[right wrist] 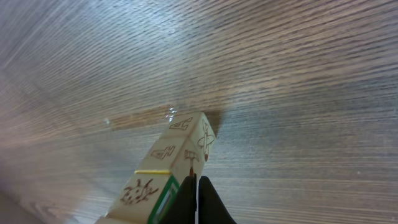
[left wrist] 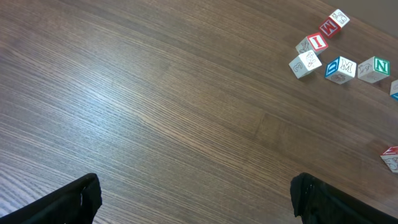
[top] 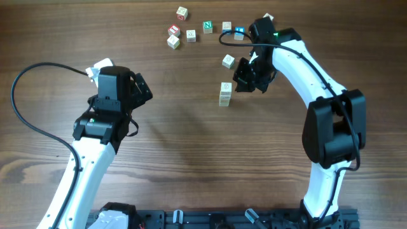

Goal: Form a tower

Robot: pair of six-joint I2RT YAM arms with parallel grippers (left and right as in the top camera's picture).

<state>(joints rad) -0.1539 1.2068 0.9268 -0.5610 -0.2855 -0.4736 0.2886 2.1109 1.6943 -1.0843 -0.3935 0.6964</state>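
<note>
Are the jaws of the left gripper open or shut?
Open. Fingers of the left gripper stand far apart, only table wood between them.

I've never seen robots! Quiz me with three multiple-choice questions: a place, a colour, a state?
1. Where does the narrow stack of pale wooden letter cubes stand? A) beside the right gripper B) inside a box C) on the floor
2. What colour is the N on the loose wooden cube? A) red B) green C) black
3. How is the left gripper? A) shut on a cube B) shut, empty C) open, empty
Answers: A, the right wrist view shows it by that gripper's tip; B, green in the left wrist view; C, its fingers stand wide apart, empty.
</note>
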